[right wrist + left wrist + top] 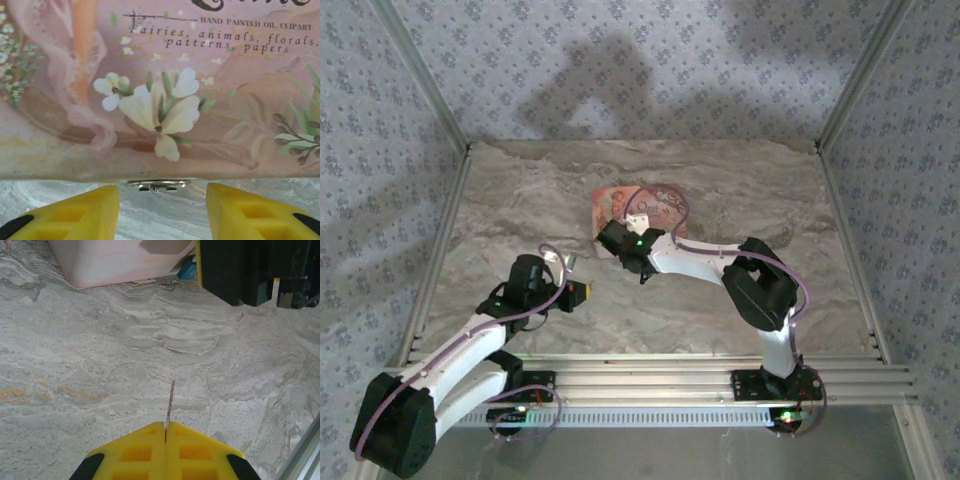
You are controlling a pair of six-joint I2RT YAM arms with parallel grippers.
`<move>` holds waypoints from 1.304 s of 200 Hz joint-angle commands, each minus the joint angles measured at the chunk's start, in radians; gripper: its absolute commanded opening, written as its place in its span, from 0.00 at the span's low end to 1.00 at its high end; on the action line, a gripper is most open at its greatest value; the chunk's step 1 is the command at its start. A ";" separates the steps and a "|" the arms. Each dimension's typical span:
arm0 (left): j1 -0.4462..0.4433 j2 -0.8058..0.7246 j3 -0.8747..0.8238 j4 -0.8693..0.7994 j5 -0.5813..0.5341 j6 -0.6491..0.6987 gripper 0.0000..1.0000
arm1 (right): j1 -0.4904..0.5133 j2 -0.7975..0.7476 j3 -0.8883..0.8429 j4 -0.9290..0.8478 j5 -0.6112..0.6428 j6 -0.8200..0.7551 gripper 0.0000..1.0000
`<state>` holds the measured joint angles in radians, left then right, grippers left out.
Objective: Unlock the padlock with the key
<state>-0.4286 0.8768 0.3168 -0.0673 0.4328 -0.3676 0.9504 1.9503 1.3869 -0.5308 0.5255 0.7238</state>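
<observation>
Ahead of the left hand, well apart, the padlock lay at the box's front edge; left hand pinched the key, blade roughly toward it; right hand stood open, empty, nearer.

Left pincer closed, right pincer apart.

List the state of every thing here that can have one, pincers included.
left pincer: shut on the key.
key: gripped, blade sticking out forward over the table.
pink floral box: flat on the table, lid seemingly closed.
right pincer: open, empty, facing the pink floral box's front edge.
padlock: beside the pink floral box, mostly hidden; locked or not, cannot tell.
</observation>
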 commanded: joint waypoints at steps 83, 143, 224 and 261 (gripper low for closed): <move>-0.006 0.016 0.031 -0.002 0.003 0.009 0.00 | -0.030 0.059 -0.024 0.089 -0.001 0.047 0.48; -0.006 0.023 0.034 0.000 0.007 0.018 0.00 | -0.045 0.082 -0.021 0.111 -0.018 0.030 0.43; -0.006 0.035 0.046 0.008 0.037 0.035 0.00 | -0.042 0.021 -0.008 0.072 -0.080 -0.080 0.13; -0.006 0.041 0.030 0.049 0.054 0.041 0.00 | -0.053 -0.040 -0.036 0.047 -0.187 -0.117 0.04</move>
<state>-0.4286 0.9119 0.3172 -0.0586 0.4500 -0.3523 0.9089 1.9903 1.3579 -0.4435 0.4164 0.6609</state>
